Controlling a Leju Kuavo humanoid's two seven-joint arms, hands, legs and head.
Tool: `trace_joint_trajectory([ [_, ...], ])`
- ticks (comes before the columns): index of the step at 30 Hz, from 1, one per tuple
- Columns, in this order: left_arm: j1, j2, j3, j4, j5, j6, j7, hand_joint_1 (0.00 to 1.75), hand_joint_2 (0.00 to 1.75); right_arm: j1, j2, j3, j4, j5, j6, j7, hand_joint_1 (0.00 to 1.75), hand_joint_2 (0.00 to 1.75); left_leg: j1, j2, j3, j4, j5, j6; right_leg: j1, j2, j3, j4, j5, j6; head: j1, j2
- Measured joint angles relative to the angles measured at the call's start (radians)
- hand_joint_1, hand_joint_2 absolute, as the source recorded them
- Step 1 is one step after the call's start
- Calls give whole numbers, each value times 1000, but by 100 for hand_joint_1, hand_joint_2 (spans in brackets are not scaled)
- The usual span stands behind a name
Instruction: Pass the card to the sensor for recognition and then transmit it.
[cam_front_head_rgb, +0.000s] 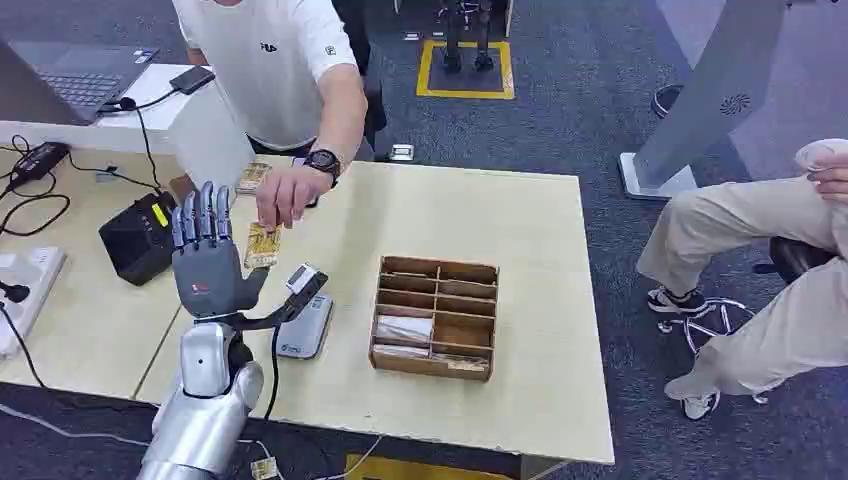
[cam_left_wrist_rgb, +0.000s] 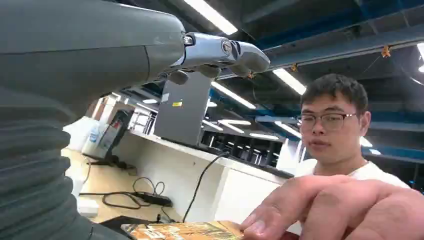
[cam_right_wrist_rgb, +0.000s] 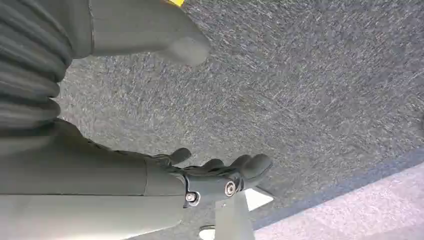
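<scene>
My left hand (cam_front_head_rgb: 205, 262) is raised over the table's left part, fingers (cam_front_head_rgb: 203, 215) straight up and spread, holding nothing. A person's hand (cam_front_head_rgb: 288, 195) holds a yellow patterned card (cam_front_head_rgb: 262, 245) right beside my palm, just above my thumb. In the left wrist view the card (cam_left_wrist_rgb: 182, 231) lies under the person's fingers (cam_left_wrist_rgb: 320, 210), and my fingers (cam_left_wrist_rgb: 225, 52) stretch out above it. The sensor (cam_front_head_rgb: 304, 322), a grey pad with a black head on a stalk, stands on the table just right of my wrist. My right hand (cam_right_wrist_rgb: 220, 175) hangs over grey carpet, fingers loose and empty.
A wooden divided box (cam_front_head_rgb: 435, 317) with cards in some slots sits mid-table. A stack of cards (cam_front_head_rgb: 252, 177) lies near the far edge. A black device (cam_front_head_rgb: 140, 235) and cables are to the left. A seated person's legs (cam_front_head_rgb: 760, 270) are off the table's right side.
</scene>
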Motion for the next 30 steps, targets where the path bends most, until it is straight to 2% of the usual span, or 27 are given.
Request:
trace_joint_trajectory([
  [7, 2, -23, 32, -9, 65, 0, -134, 175, 175, 0, 0, 0, 0, 0, 0, -3, 0, 175, 0, 0, 0, 0, 0, 0, 0, 0, 0, 0, 0, 0, 0, 0],
  [11, 7, -42, 55, -27, 75, 0, -178, 175, 175, 0, 0, 0, 0, 0, 0, -5, 0, 175, 0, 0, 0, 0, 0, 0, 0, 0, 0, 0, 0, 0, 0, 0],
  [15, 7, -55, 66, -42, 80, 0, -194, 175, 175, 0, 0, 0, 0, 0, 0, -8, 0, 175, 0, -1, 0, 0, 0, 0, 0, 0, 0, 0, 0, 0, 0, 0],
  [21, 12, -84, 100, -68, 93, 0, -280, 175, 175, 0, 0, 0, 0, 0, 0, -17, 0, 175, 0, -1, 0, 0, 0, 0, 0, -1, 0, 0, 0, 0, 0, 0],
  [26, 19, -98, 117, -72, 76, 0, -291, 175, 175, 0, 0, 0, 0, -2, 0, -18, 0, 175, 0, -1, 0, 0, 0, 0, 0, -1, 0, 0, 0, 0, 0, 0],
  [30, 31, -100, 135, -72, 61, 0, -274, 175, 175, 0, 0, 0, 0, -5, 0, -17, 0, 175, 0, -1, 0, 0, 0, 0, 0, -1, 0, 0, 0, 0, 0, 0],
])
